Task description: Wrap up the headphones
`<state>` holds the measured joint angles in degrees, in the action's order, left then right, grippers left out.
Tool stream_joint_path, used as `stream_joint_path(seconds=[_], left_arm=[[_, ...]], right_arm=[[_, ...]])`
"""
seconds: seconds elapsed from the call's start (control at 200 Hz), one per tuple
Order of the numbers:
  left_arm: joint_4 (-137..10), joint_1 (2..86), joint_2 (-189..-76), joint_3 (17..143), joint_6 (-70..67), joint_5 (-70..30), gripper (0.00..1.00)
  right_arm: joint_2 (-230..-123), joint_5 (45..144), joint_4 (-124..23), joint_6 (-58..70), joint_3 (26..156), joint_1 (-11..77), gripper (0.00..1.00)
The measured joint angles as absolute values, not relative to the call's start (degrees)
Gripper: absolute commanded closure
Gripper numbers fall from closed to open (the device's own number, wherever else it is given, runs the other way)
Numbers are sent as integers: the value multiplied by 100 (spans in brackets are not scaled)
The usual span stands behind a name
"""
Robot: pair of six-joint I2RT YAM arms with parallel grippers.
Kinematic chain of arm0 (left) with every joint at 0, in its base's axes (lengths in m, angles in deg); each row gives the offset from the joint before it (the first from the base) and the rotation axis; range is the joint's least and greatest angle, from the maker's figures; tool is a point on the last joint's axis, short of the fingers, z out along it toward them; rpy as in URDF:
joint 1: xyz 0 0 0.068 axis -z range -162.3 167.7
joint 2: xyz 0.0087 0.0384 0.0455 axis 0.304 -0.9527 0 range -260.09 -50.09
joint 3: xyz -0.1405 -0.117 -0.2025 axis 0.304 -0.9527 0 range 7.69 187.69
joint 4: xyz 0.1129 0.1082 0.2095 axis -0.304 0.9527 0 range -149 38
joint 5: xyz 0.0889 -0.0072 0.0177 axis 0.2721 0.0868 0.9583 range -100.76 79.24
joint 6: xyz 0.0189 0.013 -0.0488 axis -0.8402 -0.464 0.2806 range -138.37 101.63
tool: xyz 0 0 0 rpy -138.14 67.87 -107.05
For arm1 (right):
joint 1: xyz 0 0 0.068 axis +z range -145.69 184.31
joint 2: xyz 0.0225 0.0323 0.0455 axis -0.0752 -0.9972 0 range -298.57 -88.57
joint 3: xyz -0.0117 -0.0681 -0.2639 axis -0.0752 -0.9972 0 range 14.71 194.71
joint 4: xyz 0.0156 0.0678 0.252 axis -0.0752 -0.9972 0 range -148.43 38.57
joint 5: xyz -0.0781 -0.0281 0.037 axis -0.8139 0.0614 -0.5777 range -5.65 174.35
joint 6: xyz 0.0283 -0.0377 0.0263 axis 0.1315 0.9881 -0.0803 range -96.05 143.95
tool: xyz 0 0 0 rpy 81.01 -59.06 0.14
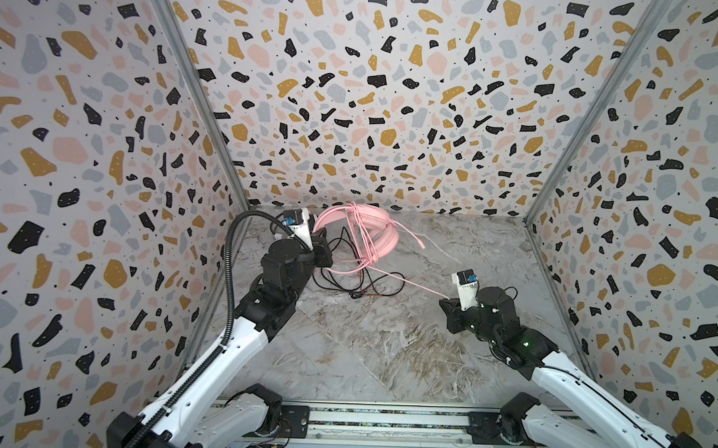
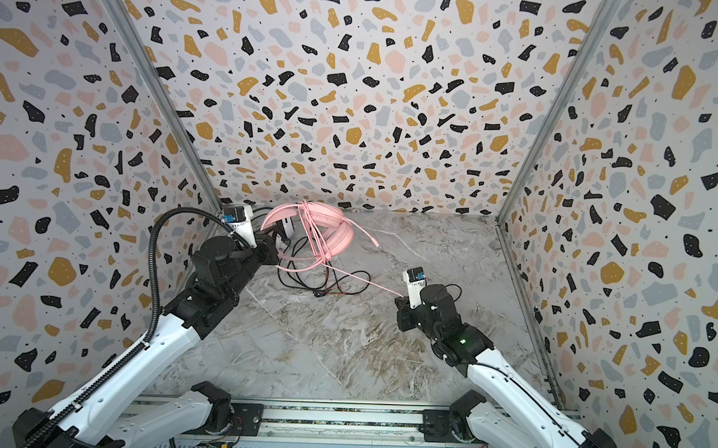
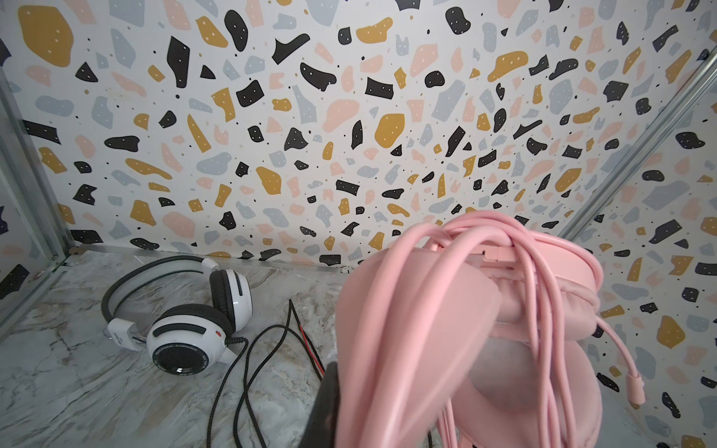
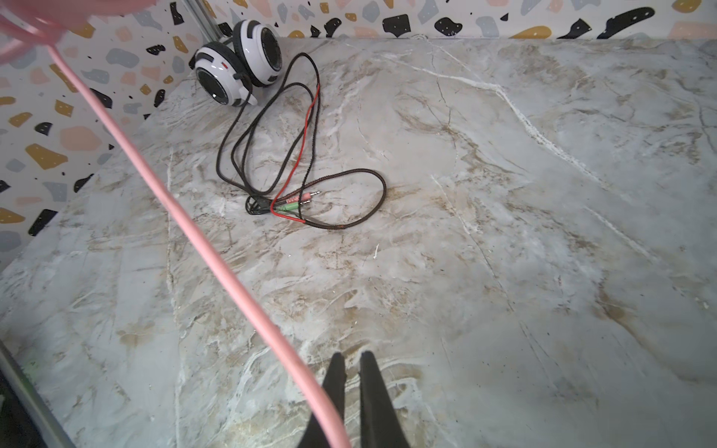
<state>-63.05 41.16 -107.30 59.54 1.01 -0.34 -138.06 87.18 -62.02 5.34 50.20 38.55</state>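
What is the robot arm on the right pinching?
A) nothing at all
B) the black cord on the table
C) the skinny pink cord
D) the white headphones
C: the right arm's jaws are shut on the thin pink cable, which runs in a straight line from them up to the pink over-ear headset.

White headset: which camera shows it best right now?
Left wrist view: the white headset shows whole, headband and both cups. Right wrist view catches the cups and black cable. In both top views the left arm hides most of it.
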Motion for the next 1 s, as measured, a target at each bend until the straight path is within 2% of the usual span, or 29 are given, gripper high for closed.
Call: stream_joint_path(seconds=[0.405, 0.996], left_arm=[[-6111, 4171, -11213, 5919, -548, 158, 100], [-5632, 5688, -12129, 5926, -1674, 458, 100]], right_arm=[[-13607, 8721, -6816, 517, 5649, 4264, 98], [-13997, 8406, -7317, 906, 6453, 4334, 98]])
